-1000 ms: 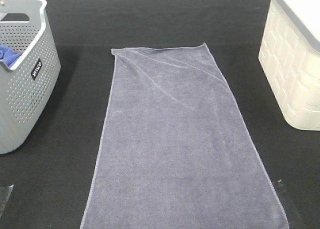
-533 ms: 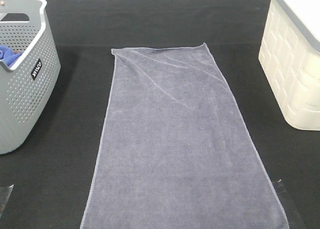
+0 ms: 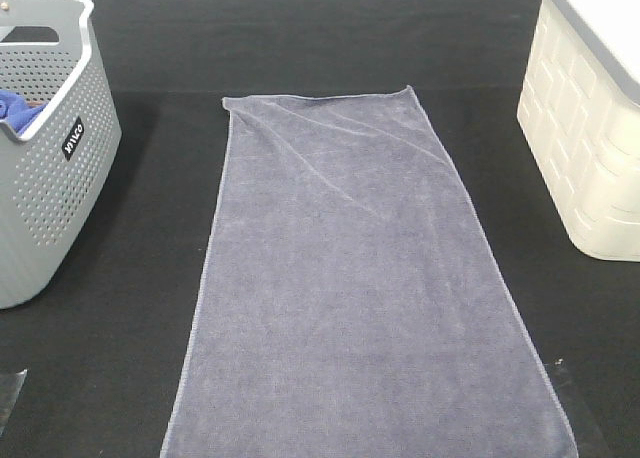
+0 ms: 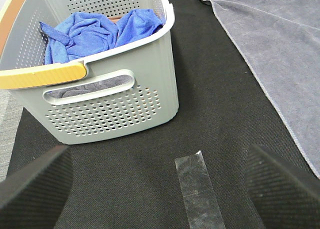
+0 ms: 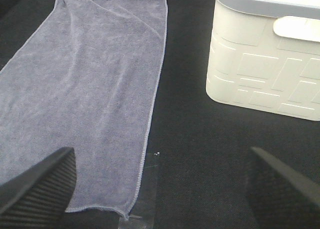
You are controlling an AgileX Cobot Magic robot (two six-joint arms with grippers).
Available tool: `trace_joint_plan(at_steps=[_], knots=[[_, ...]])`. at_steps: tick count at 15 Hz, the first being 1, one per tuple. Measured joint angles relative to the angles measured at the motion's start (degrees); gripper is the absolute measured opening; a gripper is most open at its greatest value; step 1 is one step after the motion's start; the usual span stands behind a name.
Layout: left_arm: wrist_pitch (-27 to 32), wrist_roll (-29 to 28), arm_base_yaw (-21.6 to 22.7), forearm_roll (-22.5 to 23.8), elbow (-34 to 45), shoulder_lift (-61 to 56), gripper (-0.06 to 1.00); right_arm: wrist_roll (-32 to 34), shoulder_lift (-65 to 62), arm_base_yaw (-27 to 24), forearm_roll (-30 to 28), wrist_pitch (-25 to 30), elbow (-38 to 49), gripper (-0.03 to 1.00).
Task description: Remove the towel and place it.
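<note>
Both end effectors, left (image 4: pixel 160 189) and right (image 5: pixel 160 189), stand with jaws wide apart, empty, above the black desk (image 3: pixel 120 378). You have the towel (image 3: pixel 360 288) spread flat mid-desk, between the white bin (image 3: pixel 590 148) and grey basket (image 3: pixel 45 178), which holds a blue cloth (image 4: pixel 97 31).
</note>
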Motion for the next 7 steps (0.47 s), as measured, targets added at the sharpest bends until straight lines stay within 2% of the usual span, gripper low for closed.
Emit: trace_joint_plan(at_steps=[7], knots=[[0.0,0.0,0.0,0.0,0.0,0.0,0.88,0.0,0.0,0.0,0.0,0.0,0.0,0.85]])
